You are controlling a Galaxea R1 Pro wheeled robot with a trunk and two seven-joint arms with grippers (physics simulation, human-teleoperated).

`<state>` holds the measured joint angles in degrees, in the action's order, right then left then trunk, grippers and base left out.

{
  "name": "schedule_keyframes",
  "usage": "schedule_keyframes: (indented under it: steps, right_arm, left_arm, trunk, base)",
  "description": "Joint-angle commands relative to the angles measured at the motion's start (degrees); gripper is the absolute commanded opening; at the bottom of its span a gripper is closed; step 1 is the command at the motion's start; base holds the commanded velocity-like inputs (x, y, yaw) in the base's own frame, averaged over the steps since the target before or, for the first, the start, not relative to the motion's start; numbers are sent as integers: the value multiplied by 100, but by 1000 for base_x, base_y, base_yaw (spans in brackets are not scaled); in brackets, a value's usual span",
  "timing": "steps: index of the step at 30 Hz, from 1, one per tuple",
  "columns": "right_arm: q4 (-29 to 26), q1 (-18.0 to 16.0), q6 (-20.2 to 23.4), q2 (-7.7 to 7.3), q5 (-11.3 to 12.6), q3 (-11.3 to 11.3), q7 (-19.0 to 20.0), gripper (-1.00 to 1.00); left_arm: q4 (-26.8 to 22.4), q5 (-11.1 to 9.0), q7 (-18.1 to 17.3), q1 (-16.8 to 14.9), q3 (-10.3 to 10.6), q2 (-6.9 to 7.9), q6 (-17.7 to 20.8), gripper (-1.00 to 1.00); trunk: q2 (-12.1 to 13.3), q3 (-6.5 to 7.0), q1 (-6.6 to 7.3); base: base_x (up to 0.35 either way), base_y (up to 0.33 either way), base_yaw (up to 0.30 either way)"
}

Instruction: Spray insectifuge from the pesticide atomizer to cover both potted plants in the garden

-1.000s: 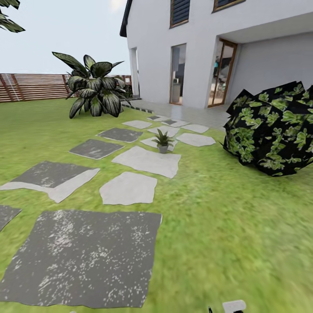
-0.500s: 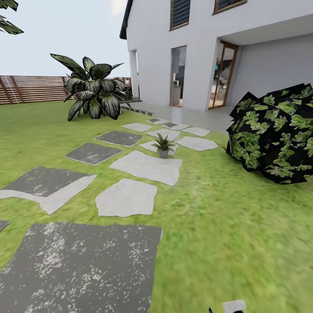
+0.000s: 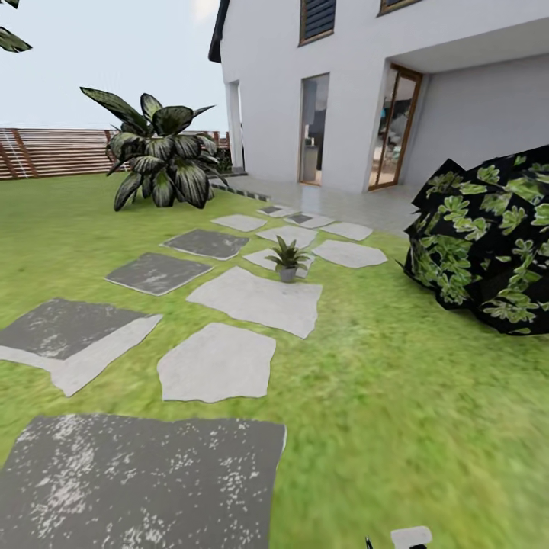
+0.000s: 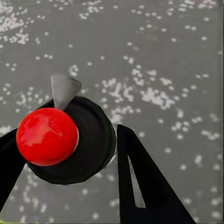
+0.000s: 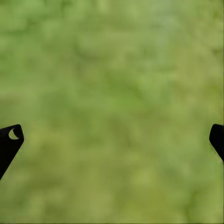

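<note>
One small potted plant [image 3: 287, 259], a rosette of pointed green leaves in a little grey pot, stands on a pale stepping stone [image 3: 259, 299] ahead on the lawn. The second potted plant is out of view. In the left wrist view the pesticide atomizer [image 4: 95, 137] has a dark round body, a red cap and a grey nozzle. My left gripper [image 4: 67, 135] is shut on it, a black finger on each side, above a dark speckled stone [image 4: 163, 70]. My right gripper [image 5: 114, 134] is open over grass, with nothing between its fingers.
Grey stepping stones [image 3: 145, 476] lead across the lawn toward a white house [image 3: 343, 91]. A big dark broad-leaved shrub [image 3: 156, 156] stands far left before a brown slatted fence [image 3: 53, 151]. A dark leafy bush [image 3: 488, 240] lies to the right.
The whole head view has shifted: the stones and the potted plant sit lower and nearer, so the camera has moved forward. The things themselves have not moved.
</note>
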<state>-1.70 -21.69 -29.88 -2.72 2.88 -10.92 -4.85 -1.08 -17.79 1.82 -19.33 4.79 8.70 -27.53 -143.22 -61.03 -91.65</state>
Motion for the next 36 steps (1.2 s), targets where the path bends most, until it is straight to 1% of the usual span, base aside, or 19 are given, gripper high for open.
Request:
schedule_keyframes:
  steps: [1,36]
  right_arm:
    - [3,-2,-12,0,29,-50,-25,100]
    - [2,-2,-12,0,29,-50,-25,100]
  left_arm:
    - [2,-32,20,-1,49,0,-15,-100]
    - [2,-31,18,-3,49,0,-15,-100]
  trunk:
    - [-2,-5,-2]
    - [-2,-5,-2]
  base:
    - [339,0,0]
    - [339,0,0]
